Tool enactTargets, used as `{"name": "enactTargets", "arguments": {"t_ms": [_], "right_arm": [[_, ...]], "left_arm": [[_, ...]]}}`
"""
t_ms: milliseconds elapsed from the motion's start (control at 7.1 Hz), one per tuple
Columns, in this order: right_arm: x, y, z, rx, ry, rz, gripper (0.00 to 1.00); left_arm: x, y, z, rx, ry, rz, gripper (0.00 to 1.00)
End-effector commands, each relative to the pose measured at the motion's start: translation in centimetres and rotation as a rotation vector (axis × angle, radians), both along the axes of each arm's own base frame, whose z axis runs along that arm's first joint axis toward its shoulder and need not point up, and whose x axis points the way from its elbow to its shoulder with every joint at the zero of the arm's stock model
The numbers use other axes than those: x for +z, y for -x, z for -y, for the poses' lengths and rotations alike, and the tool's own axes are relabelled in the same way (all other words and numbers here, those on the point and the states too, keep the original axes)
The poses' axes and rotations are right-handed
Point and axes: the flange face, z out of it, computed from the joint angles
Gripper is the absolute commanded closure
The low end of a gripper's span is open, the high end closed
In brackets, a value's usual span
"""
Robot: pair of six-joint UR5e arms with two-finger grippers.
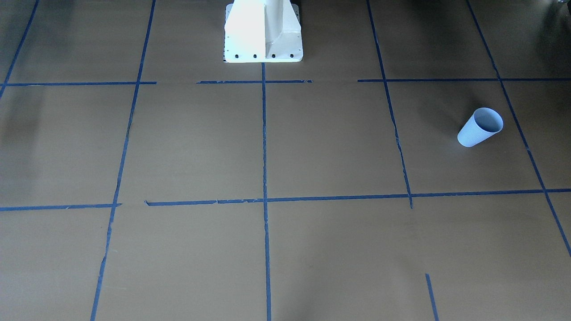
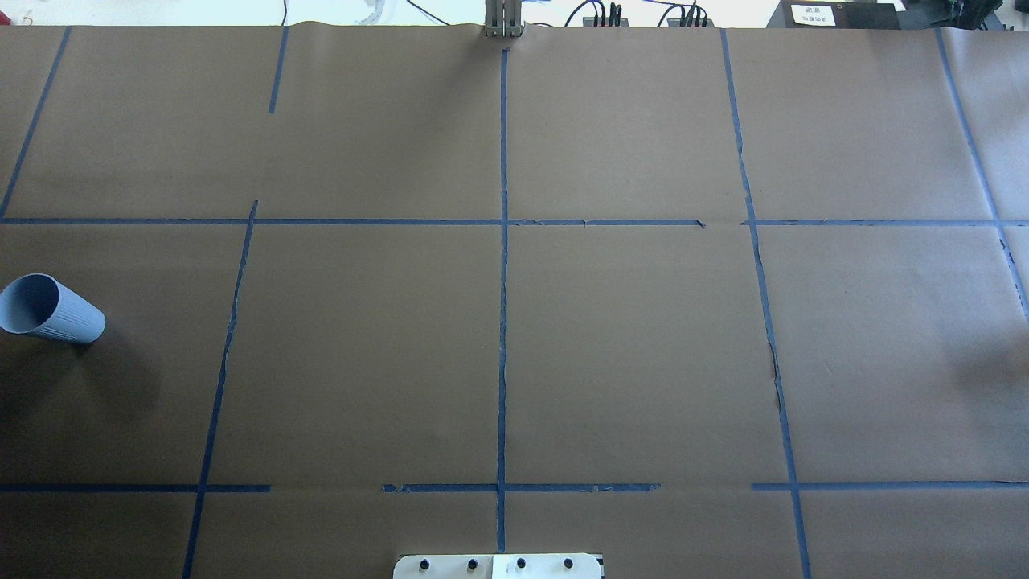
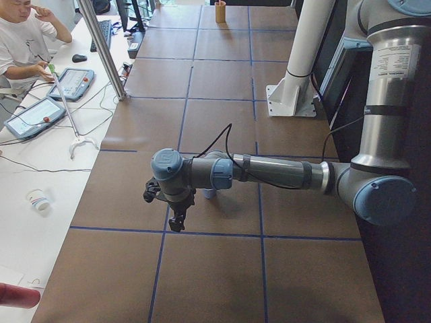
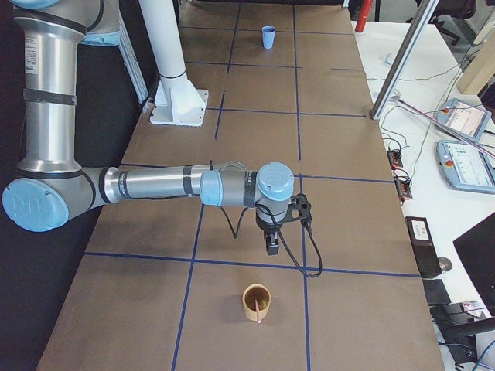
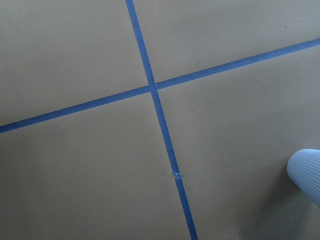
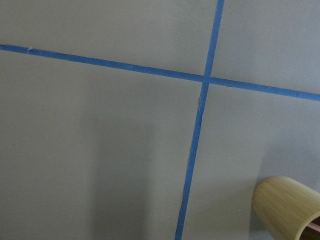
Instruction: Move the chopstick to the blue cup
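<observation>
Chopstick: pinkish stick standing tilted inside a bamboo cup, upper end leaning over the cup's rim. The bamboo cup stands upright near the tabletop's right end edge, outside both the overhead and front-facing views. The right wrist view catches the cup's wall and part of its mouth, with a bit of the stick inside.

Blue cup: upright, mouth open and empty, near the tabletop's left end edge, roughly midway between the robot's edge and the operators' edge. Source and target are well apart, at opposite ends, so judgement: one arm likely cannot cover both, and a hand-over near the middle may be needed.

Right gripper: points straight down, hovering over bare tabletop near the bamboo cup, on the side toward the table's middle. It is seen only from the right-side camera, so I cannot tell how wide its claw stands. It holds nothing that I can see.

Left gripper: also points down, hovering close to the blue cup, which is partly hidden behind the wrist in the left-side view. Claw width: cannot tell. The left wrist view shows only the cup's ribbed wall at its edge.

Judgement: transfer not yet begun. Each arm is parked beside its own cup, presumably the right one for pick-up and the left one for delivery.

Risk: the stick is thin and tilted, so the grasp must take its upper part without tipping the light bamboo cup.

Surroundings: blue tape grid on brown covering, white pedestal base at the robot's edge, a person seated at a side desk.
</observation>
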Motion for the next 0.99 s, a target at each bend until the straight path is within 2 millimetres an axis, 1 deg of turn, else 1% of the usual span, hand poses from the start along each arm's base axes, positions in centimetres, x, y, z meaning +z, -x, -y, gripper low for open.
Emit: {"name": "enactTargets", "arguments": {"t_ms": [0,141,282,423,845], "right_arm": [[-0.1,0.0,-0.1,0.006,0.016,0.001,0.00],[0.0,0.0,-0.2,0.006,0.018,0.001,0.00],[-0.1,0.0,-0.2,0.006,0.013,0.001,0.00],[-0.1,0.0,-0.2,0.005,0.011,0.003,0.00],[0.2,0.0,-0.3,0.005,0.015,0.001,0.00]], "left_arm": [[-1.7,1.7,0.9,-0.040,0.039,-0.022,0.00],[-1.3,1.6,1.0,-0.042,0.048,-0.030,0.00],[-2.4,1.6,0.6,-0.054,0.028,-0.030,0.00],[-2.3,1.5,0.6,-0.044,0.019,-0.018,0.00],[-1.5,1.1,-0.4,-0.046,-0.029,-0.031,0.00]]}}
